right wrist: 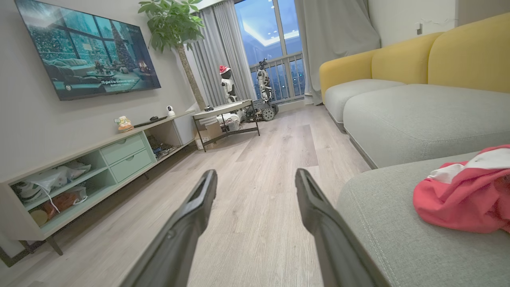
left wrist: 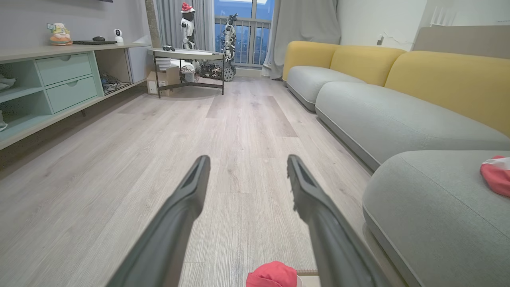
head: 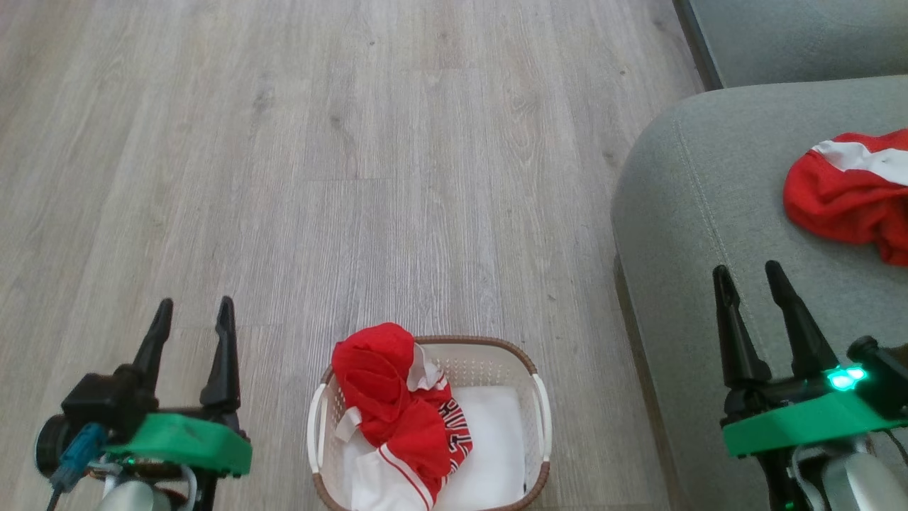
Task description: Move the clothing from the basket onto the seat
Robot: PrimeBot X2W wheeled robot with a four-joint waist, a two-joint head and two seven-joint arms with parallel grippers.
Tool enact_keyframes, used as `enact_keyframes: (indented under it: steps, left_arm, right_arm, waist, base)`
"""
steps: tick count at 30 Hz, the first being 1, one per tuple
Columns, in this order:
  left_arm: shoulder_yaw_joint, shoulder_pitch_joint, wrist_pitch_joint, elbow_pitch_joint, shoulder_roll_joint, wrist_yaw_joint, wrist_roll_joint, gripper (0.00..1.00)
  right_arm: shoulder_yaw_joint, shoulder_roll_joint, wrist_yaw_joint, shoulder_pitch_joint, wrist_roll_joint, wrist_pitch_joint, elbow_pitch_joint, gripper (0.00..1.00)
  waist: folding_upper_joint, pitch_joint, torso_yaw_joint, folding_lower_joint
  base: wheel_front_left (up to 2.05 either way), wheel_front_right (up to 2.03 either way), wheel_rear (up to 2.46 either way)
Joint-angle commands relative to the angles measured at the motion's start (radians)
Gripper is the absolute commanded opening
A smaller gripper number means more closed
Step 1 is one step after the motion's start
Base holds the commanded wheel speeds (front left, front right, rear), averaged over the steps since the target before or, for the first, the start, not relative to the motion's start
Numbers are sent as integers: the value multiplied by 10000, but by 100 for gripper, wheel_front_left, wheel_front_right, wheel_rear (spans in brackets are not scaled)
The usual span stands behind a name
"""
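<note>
Our left gripper hangs with its two dark fingers spread wide and nothing between them, above the wooden floor at the near left. Our right gripper is just as wide apart and just as empty, its fingers over the near part of the seat on the right.

Between the two grippers, close to us and touched by neither, the basket stands on the floor. The clothing lies in its left half. It is a bright red bundle with white trim and a patch of black-and-white lettering, heaped high enough to cover the brown woven rim at the far left corner. In the right half we see the bare white pad that lines the bottom.

A strip of floor separates the basket from the seat, a grey-green cushion with a rounded corner and a stitched seam. A second red garment with a white band lies crumpled on it at the far right, beyond the right gripper's fingers and apart from them. Farther off, another grey cushion follows in line.
</note>
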Motion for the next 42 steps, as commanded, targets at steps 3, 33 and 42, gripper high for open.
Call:
enact_keyframes:
  steps: [3,33,42]
  left_arm:
    - [763,-298,-125,-205,-47,-254,335,100]
    - [2053,-218,-126,233,-1173,-1532,1501,100]
    - [1963,-640,-126,420,-1328,-1791,1649,100]
  right_arm:
    - [219,-23,-2,-168,-169,-188,-189,100]
    - [386,61,-2,-490,-337,-284,31,100]
    - [399,90,-2,-909,-399,-286,-109,100]
  waist:
    - [-1,12,19,1]
    - [-1,275,-190,1]
    - [-1,929,-356,1]
  base:
    - [0,0,0]
    - [0,0,0]
    - [0,0,0]
